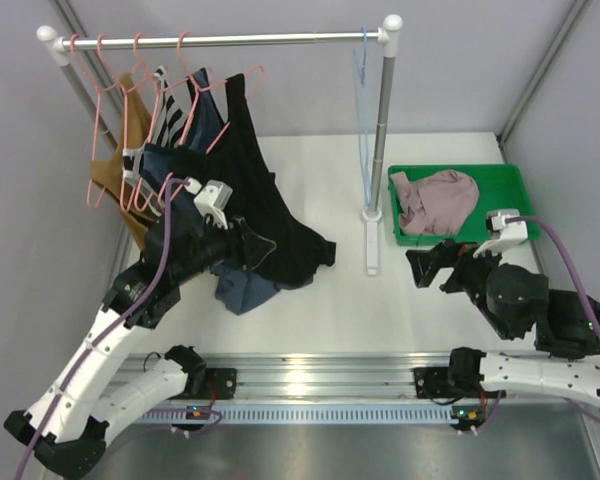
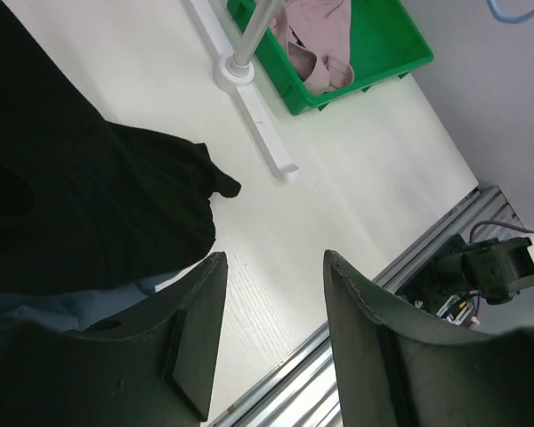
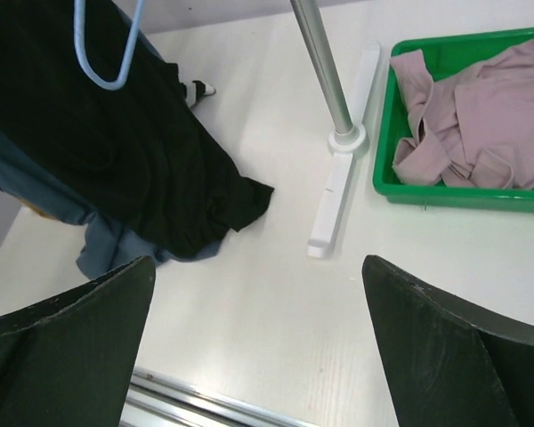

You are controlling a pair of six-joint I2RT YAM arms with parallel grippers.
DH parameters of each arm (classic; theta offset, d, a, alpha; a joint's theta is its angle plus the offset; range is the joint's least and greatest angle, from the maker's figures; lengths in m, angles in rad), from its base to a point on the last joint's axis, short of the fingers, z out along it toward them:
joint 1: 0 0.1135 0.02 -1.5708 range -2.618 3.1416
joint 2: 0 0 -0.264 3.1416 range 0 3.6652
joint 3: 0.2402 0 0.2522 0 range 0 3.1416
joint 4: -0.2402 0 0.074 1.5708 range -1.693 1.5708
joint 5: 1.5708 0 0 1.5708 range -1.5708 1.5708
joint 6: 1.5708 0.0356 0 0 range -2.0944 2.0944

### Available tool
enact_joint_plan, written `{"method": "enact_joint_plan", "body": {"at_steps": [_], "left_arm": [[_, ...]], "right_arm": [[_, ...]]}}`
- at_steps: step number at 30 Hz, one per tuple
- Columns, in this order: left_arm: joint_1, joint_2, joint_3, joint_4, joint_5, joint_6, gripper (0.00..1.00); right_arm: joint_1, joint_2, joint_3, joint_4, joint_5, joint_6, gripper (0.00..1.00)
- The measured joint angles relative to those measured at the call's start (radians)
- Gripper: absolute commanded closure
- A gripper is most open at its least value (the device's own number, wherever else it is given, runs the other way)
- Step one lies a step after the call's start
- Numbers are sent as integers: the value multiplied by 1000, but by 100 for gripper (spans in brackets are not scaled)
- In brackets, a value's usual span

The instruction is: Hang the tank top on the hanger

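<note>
The black tank top (image 1: 270, 210) hangs at the rightmost salmon-pink hanger (image 1: 260, 72) on the rail, and its lower end lies crumpled on the table. It also shows in the left wrist view (image 2: 89, 196) and the right wrist view (image 3: 116, 142). My left gripper (image 1: 245, 245) is at the top's lower part. In its wrist view the left gripper (image 2: 274, 258) is open and empty, with the black fabric just to its left. My right gripper (image 1: 418, 268) is open and empty over bare table right of the rack base, as its wrist view (image 3: 258, 264) shows.
Several more pink hangers (image 1: 105, 110) with garments hang at the rail's left. A slate-blue top (image 1: 242, 292) lies under the black one. A light-blue hanger (image 1: 363, 100) hangs by the right pole (image 1: 380, 130). A green tray (image 1: 510, 175) holds a mauve-pink garment (image 1: 435, 200).
</note>
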Motion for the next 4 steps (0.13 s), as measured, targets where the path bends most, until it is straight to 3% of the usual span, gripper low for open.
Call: {"method": "enact_joint_plan", "body": {"at_steps": [4], "left_arm": [[-4,-57,-73,-1,-11,-13,47]], "right_arm": [[0,0,-34,-32,13,41,0]]}}
